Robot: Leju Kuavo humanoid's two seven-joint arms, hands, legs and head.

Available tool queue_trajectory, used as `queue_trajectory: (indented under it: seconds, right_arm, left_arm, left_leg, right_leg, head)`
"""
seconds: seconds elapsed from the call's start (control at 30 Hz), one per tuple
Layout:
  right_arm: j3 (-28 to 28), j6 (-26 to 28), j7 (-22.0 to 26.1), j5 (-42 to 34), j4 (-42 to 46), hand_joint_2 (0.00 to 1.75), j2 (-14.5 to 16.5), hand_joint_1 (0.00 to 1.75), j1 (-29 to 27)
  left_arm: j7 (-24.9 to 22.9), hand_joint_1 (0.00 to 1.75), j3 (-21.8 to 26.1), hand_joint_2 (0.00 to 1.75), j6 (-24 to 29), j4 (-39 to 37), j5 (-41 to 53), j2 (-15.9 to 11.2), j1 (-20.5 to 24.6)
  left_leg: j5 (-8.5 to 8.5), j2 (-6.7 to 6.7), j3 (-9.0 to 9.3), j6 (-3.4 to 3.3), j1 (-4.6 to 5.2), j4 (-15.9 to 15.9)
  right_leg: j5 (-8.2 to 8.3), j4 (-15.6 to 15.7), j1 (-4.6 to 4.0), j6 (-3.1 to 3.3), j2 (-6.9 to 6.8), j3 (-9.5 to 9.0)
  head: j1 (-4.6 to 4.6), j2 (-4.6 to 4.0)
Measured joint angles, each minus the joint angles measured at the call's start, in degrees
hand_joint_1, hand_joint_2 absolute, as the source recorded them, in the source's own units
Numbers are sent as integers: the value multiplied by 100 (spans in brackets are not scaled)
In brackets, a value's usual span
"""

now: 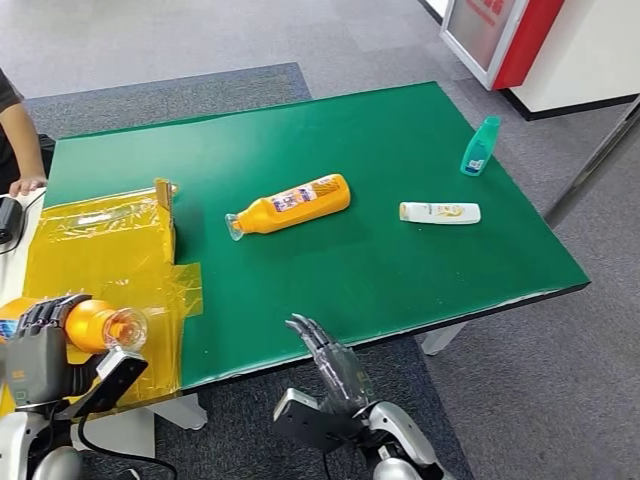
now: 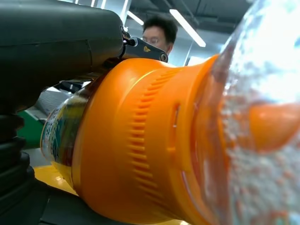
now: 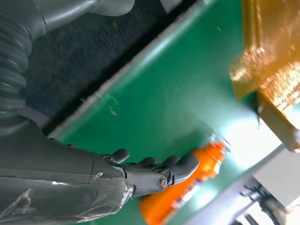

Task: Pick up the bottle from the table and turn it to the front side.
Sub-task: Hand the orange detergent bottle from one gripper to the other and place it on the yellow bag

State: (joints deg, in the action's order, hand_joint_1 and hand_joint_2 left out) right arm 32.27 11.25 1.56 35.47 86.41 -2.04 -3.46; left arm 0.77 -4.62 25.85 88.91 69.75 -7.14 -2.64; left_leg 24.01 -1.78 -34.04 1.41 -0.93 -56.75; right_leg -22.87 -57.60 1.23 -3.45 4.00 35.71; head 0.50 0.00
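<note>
Clearly, the left hand [image 1: 38,350] gripped an orange bottle [image 1: 94,325], its dark fingers [image 1: 53,310] wrapped over the body and the clear cap jutting beyond them, held off the near left corner of the green counter [image 1: 362,270]. The right hand [image 1: 336,365] hovered at the counter's near edge, fingers [image 3: 176,166] extended, apart and holding nothing. Beyond those fingertips a second orange bottle [image 1: 290,205] lay on its side on the counter. A white bottle [image 1: 440,212] and a teal bottle [image 1: 481,146] lay farther off.
</note>
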Motion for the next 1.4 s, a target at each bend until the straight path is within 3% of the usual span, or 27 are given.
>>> queue_trajectory:
  seconds: [0.23, 0.7, 0.73, 0.83, 0.87, 1.07, 1.2, 1.33, 1.4]
  right_arm:
    - [28, 34, 90, -505, -179, 175, -122, 0, -304]
    - [360, -104, 154, -565, -785, 175, -132, 0, -112]
    - [373, -109, 155, -565, -816, 175, -132, 0, -98]
    - [408, -128, 158, -565, -900, 175, -132, 0, -62]
    - [416, -142, 163, -565, -924, 175, -132, 0, -53]
    - [426, -255, 179, -559, -1084, 175, -128, 0, 16]
    - [426, -287, 176, -554, -1161, 175, -123, 0, 52]
    - [426, -318, 160, -552, -1221, 175, -122, 0, 56]
    - [426, -322, 159, -546, -1249, 175, -122, 0, 59]
  left_arm:
    - [-516, 175, -78, 175, -729, -900, 236, -44, 557]
    - [-1114, 175, -601, 175, -1243, -1908, 347, 410, 1663]
    - [-1122, 153, -632, 175, -1260, -1936, 347, 441, 1700]
    - [-1129, 23, -698, 175, -1324, -1995, 330, 509, 1775]
    - [-1125, 1, -717, 175, -1388, -2012, 300, 527, 1795]
    - [-1124, 0, -964, 175, -2036, -2222, 6, 586, 1919]
    - [-1152, 0, -1097, 175, -2153, -2345, -53, 618, 1931]
    - [-1232, 0, -1161, 0, -2300, -2420, -137, 621, 1940]
    - [-1257, 0, -1202, 0, -2345, -2454, -178, 619, 1946]
  left_leg:
    - [-1, 0, -1, 1, 0, 0]
    - [-5, 0, -2, 1, 0, 0]
    - [-5, 0, -2, 1, 0, 0]
    - [-5, 0, -2, 1, 0, 0]
    - [-5, 0, -2, 1, 0, 0]
    - [-5, 0, -2, 1, 0, 0]
    - [-5, 0, -2, 1, 0, 0]
    - [-5, 0, -2, 1, 0, 0]
    - [-5, 0, -2, 1, 0, 0]
  right_leg:
    - [3, 0, 0, 1, 0, 2]
    - [10, 0, 0, -3, 0, 0]
    - [10, 0, 0, -3, 0, 1]
    - [10, 0, 0, -3, 1, 3]
    - [10, 0, 0, -3, 0, 3]
    - [10, 0, 0, -3, 1, 2]
    - [10, 0, 0, -3, 0, 1]
    - [10, 0, 0, -3, 0, 1]
    - [10, 0, 0, -3, 0, 0]
  head:
    - [2, 0]
    - [0, 0]
    - [0, 0]
    - [0, 0]
    - [1, 0]
    - [0, 0]
    - [0, 0]
    - [1, 0]
    - [1, 0]
